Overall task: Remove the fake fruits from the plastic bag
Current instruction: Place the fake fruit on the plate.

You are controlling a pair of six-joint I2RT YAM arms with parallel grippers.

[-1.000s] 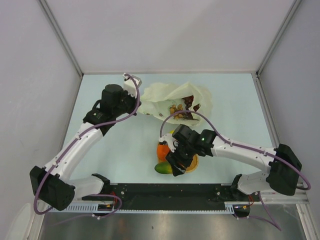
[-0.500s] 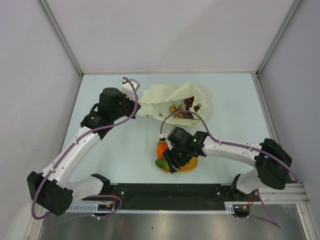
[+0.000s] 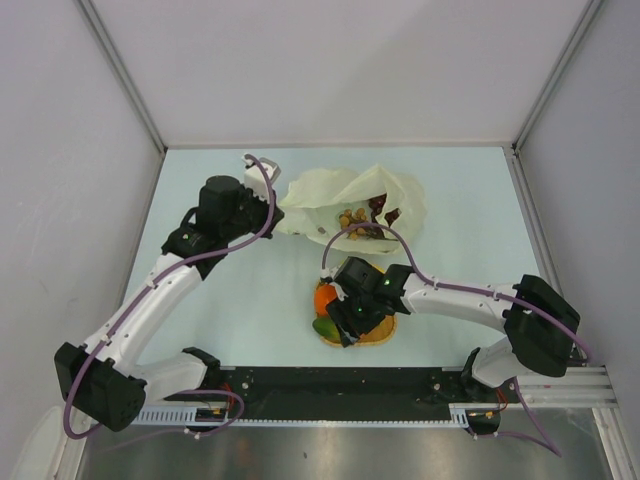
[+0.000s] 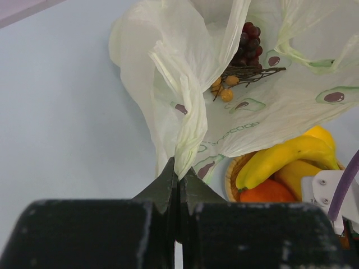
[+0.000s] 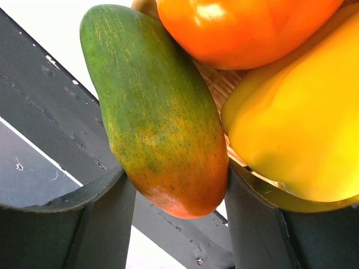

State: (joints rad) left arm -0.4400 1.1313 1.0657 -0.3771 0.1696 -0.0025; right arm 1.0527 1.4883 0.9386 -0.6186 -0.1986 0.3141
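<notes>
The pale yellow-green plastic bag (image 3: 325, 192) (image 4: 168, 73) lies at the back of the table. My left gripper (image 3: 272, 196) (image 4: 178, 171) is shut on a bunched fold of its edge. Dark grapes (image 3: 381, 206) (image 4: 247, 42) and a small brown nut-like cluster (image 3: 349, 217) (image 4: 224, 89) show inside its mouth. My right gripper (image 3: 336, 326) (image 5: 176, 174) is opening around the red-green mango (image 3: 323, 327) (image 5: 157, 112), low at the left edge of the woven mat (image 3: 378, 335) (image 5: 213, 75). An orange (image 3: 325, 298) (image 5: 247, 28), a yellow pepper-like fruit (image 5: 297, 134) and a banana bunch (image 4: 286, 157) lie on the mat.
The black rail (image 3: 330, 385) with both arm bases runs along the near edge, close in front of the mat. Grey walls (image 3: 60, 150) enclose the table on three sides. The right arm's purple cable (image 3: 395, 240) arcs over the bag's front edge.
My right gripper has moved a little left and down toward the mat's edge with the mango in it. My left wrist has shifted slightly, still pinching the bag.
</notes>
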